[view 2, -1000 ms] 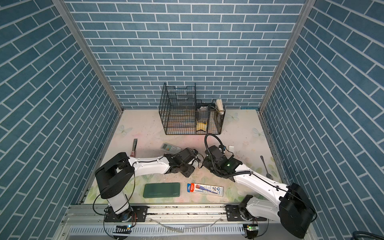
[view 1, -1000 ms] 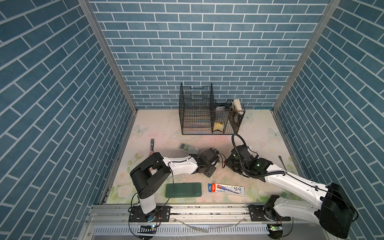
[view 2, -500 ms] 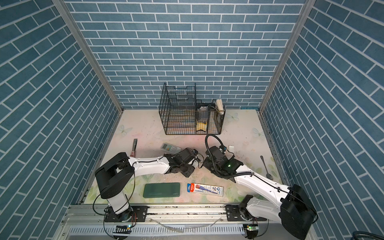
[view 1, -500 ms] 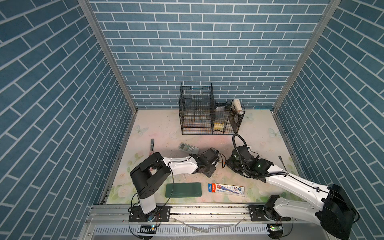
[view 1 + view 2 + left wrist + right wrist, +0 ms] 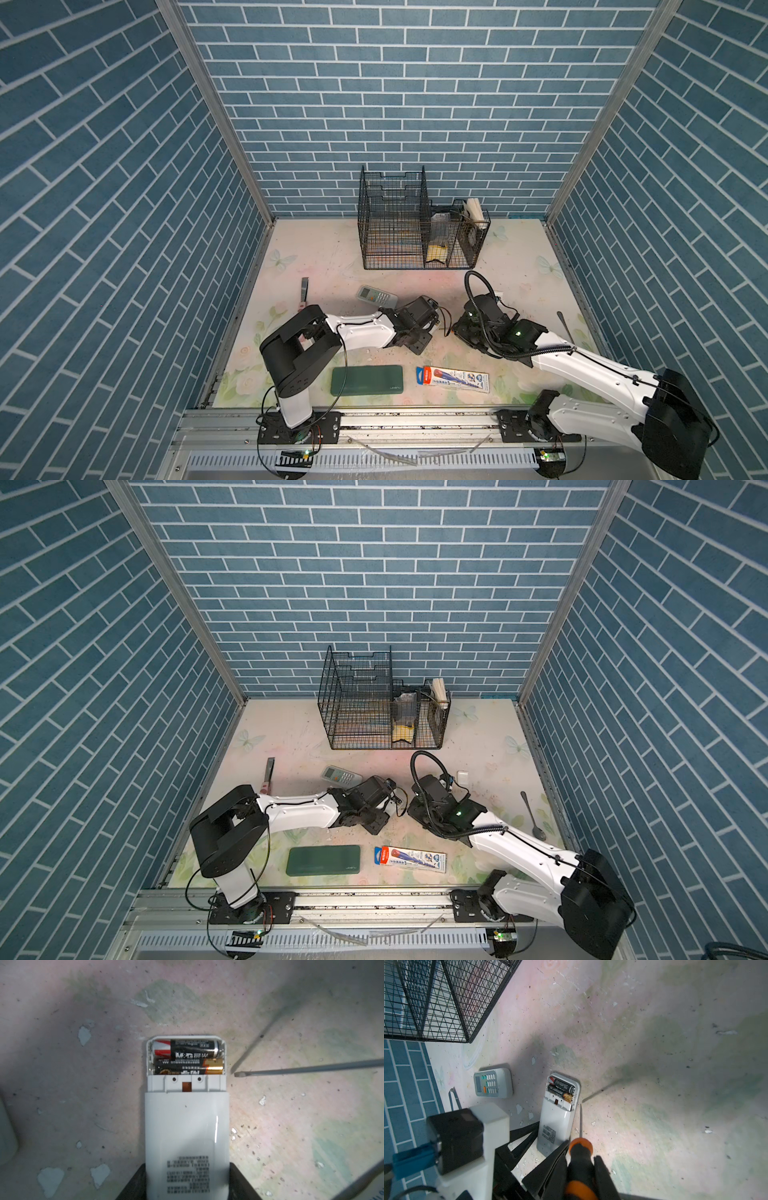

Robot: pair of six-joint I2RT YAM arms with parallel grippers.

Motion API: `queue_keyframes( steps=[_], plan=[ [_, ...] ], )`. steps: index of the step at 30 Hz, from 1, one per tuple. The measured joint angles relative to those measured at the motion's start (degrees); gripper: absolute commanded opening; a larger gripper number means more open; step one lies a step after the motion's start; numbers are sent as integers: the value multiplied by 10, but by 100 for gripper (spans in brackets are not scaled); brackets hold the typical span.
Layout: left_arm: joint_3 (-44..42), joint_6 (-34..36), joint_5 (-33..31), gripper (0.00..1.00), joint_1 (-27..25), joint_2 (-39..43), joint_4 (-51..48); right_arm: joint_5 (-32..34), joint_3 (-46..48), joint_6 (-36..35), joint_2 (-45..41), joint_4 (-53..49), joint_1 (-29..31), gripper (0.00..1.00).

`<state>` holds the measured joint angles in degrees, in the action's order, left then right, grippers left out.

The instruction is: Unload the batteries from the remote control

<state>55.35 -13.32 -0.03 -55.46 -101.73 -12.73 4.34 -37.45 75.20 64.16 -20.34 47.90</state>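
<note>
Between the black fingers of the left pincer (image 5: 187, 1183): white oblong plastic remote (image 5: 187, 1136), block of black print on its back. In the open bay at the end farthest from that pincer: black cylindrical battery (image 5: 185, 1049) with red-and-white end and white lettering. Next to it, nearer the pincer: second black battery (image 5: 182, 1069) with orange-and-gold end. In the right pincer (image 5: 579, 1167), black too: screwdriver with orange-and-black handle (image 5: 580, 1157), grey steel shaft. Near the left pincer, on the side away from the right one: pale grey remote (image 5: 492, 1083) with white, green and orange buttons. Under both pincers: cream-pink tabletop (image 5: 83, 1076), faded green leaves, white flaked spots. All round: blue brick-pattern walls (image 5: 395, 104), white joints.
</note>
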Motion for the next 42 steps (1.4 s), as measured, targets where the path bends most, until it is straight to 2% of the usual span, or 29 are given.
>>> queue_keyframes(
  steps=[42],
  plan=[
    [-4, -3, 2, 32, 0, 0, 15, 10, -5, -2, -1, 10, 0, 0]
  ],
)
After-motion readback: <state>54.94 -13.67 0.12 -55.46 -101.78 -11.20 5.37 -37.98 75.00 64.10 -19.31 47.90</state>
